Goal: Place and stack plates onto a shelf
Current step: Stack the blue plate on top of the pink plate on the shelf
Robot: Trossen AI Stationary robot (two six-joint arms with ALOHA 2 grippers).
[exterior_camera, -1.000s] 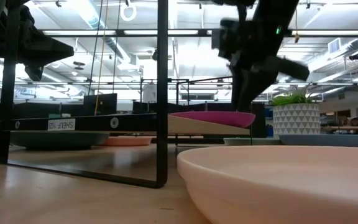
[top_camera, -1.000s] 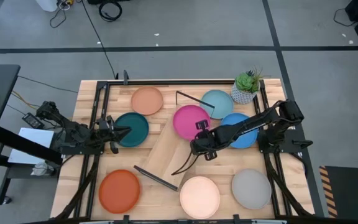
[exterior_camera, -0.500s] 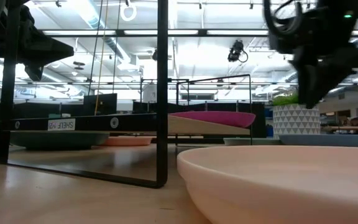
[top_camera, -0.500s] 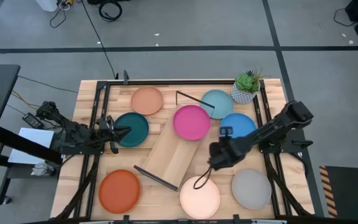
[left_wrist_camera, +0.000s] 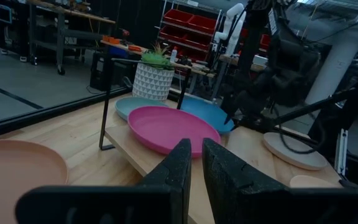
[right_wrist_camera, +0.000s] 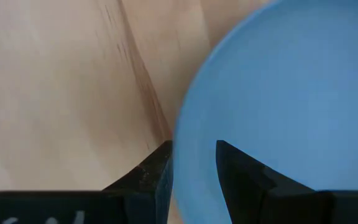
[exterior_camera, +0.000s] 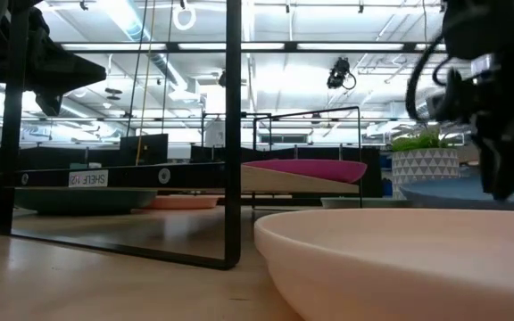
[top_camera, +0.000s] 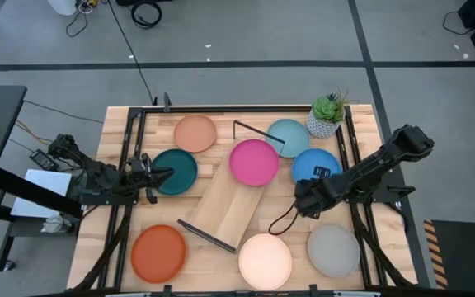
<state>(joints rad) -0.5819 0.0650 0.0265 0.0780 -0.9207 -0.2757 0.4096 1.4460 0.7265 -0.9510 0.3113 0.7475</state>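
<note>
The shelf (top_camera: 231,200) lies slantwise mid-table on its black end brackets, and the magenta plate (top_camera: 254,162) rests on its far end. Flat on the table are the salmon (top_camera: 195,133), dark teal (top_camera: 176,171), light blue (top_camera: 289,136), orange (top_camera: 158,253), cream (top_camera: 265,261) and grey (top_camera: 333,250) plates. My right gripper (top_camera: 303,199) is open, low at the bright blue plate's near-left rim. My left gripper (top_camera: 168,175) is shut and empty, held above the dark teal plate. My right gripper (right_wrist_camera: 192,149) comes down slanting over the bright blue plate's near-left rim (right_wrist_camera: 180,132). One finger (right_wrist_camera: 238,165) stands inside the plate and the other (right_wrist_camera: 157,165) outside it. Whether either finger touches the rim, I cannot tell. The plate is tipped, one side raised off the table.
A white potted plant (top_camera: 326,115) stands at the far right corner, just behind the light blue and bright blue plates. A black frame (top_camera: 127,165) runs along the table's left, right and far sides. Bare wood (top_camera: 291,224) shows between the shelf, the cream plate and the bright blue plate.
My right gripper has left the shelf beside the magenta plate, swung toward the table's near-right, then come down at the bright blue plate's near-left rim. The bright blue plate has tipped, no other plate has moved, and my left arm has kept still.
</note>
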